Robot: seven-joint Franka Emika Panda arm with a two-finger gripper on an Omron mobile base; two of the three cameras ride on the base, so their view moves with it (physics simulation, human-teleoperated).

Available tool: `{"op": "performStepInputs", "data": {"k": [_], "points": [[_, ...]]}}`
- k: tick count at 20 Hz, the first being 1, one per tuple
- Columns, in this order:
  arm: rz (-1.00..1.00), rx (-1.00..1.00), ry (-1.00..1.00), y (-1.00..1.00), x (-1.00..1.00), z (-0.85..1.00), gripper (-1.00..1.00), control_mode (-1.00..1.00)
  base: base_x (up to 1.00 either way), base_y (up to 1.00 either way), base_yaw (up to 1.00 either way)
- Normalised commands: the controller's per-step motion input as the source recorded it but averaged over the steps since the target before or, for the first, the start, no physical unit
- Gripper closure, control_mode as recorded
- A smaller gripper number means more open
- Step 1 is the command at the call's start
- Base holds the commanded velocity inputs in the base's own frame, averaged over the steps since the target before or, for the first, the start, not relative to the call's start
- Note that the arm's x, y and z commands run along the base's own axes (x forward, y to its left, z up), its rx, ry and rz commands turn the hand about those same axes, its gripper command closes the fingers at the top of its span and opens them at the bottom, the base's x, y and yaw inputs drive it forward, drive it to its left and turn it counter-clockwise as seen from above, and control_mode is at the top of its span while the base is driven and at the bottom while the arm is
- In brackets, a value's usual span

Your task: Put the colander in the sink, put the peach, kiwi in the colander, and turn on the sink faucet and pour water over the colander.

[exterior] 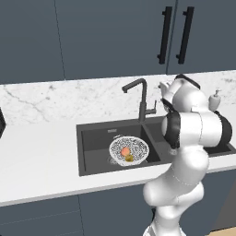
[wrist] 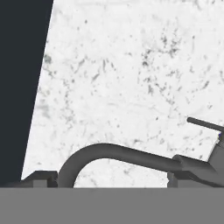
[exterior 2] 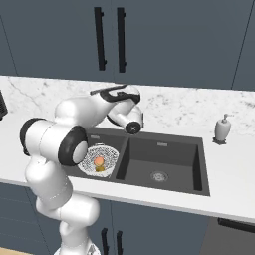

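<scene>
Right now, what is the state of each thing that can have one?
Colander: upright in the left basin, holds both fruits.
Peach: inside the colander.
Kiwi: inside the colander.
Faucet: no water running.
Gripper: open, at the faucet spout, holding nothing.
Sink: right basin bare.

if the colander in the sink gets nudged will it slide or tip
The colander looks like thin mesh, so probably light and easy to slide on the smooth sink floor. Its rounded bowl shape may rock. The peach and kiwi inside would likely roll.

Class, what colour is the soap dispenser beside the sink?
White. The soap dispenser shows best in the right base view.
</scene>
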Motion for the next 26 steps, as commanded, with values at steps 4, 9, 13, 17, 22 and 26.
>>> {"op": "performStepInputs", "data": {"k": [4,9,13,17,22,26], "points": [[-0.07,0.17,0.06,-0.69,-0.83,-0.04,-1.0,-1.0,0.0,0.0,0.0],[-0.06,0.19,0.05,-0.37,-0.54,-0.18,-1.0,-1.0,0.0,0.0,0.0],[0.01,0.09,0.22,-0.08,-0.32,-0.3,-1.0,-1.0,0.0,0.0,0.0],[0.03,0.24,0.13,-0.12,-0.09,-0.05,-1.0,-1.0,0.0,0.0,0.0],[-0.14,0.53,0.1,-0.28,-0.12,0.0,-1.0,-1.0,0.0,0.0,0.0],[-0.18,0.43,0.15,-0.04,0.0,-0.23,-1.0,-1.0,0.0,0.0,0.0]]}}
